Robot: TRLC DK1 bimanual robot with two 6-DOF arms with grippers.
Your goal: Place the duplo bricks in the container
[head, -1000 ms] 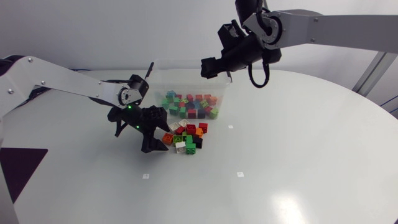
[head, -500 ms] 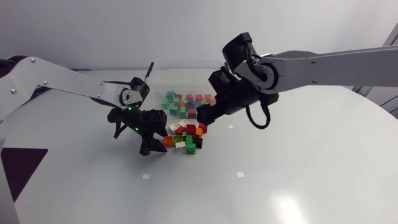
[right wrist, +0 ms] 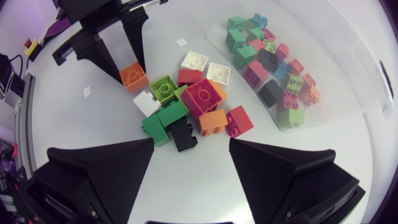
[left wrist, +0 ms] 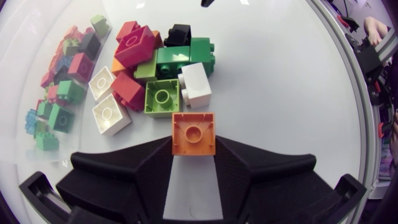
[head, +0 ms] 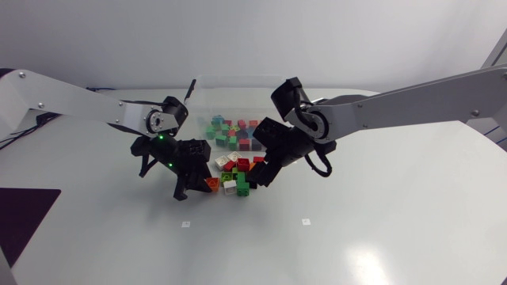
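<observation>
Above brick pile, right claw lowered

**Loose heap, mid-table, on the near side of the container**
- orange brick: two
- white brick: three, two of them creamier
- lime brick: two
- dark green brick: one or two; cannot tell whether it is a single piece
- black brick: one
- red brick: three, two leaning to crimson
- Heap total: twelve or thirteen

**Toward the table's far edge**
- container, clear: one
- stored brick, mixed colours: more than fifteen, too crowded for a firm count

**Table surface**
- small white marker: three

**Rig**
- arms: two, left arm and right arm
- grippers: two, left gripper and right gripper
</observation>
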